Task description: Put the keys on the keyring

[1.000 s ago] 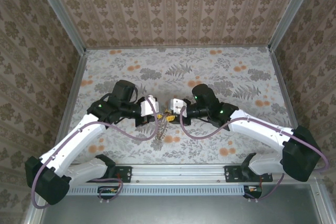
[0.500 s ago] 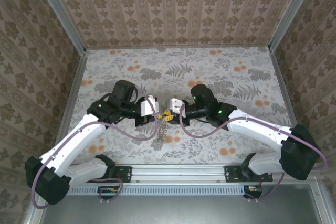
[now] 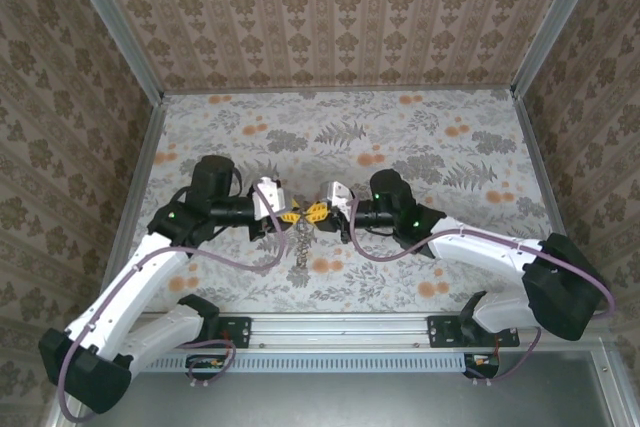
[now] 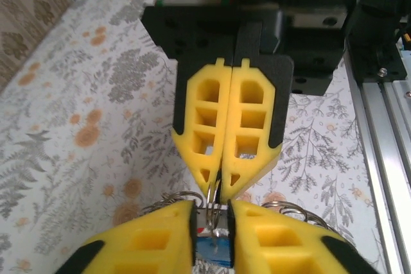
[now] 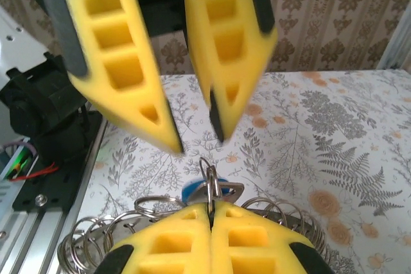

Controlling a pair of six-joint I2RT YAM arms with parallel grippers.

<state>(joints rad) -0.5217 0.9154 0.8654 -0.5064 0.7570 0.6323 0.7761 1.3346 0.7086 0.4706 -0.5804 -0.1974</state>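
Both tip to tip mid-frame: right gripper pinched shut on keyring, left gripper narrowly parted, blue key in gap.

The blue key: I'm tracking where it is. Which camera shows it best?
Right wrist: the blue key sits beyond the shut right gripper, beside a small wire ring. Left wrist shows a blue sliver between the left gripper's fingers; top external is too small to tell.

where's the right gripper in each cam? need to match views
Top external: right gripper at centre, tip to tip with left gripper.
Left wrist: right gripper upper centre, pointing down, shut on the ring bunch.
Right wrist: right gripper bottom centre, shut.
Shared landmark: that ring bunch at its tips.
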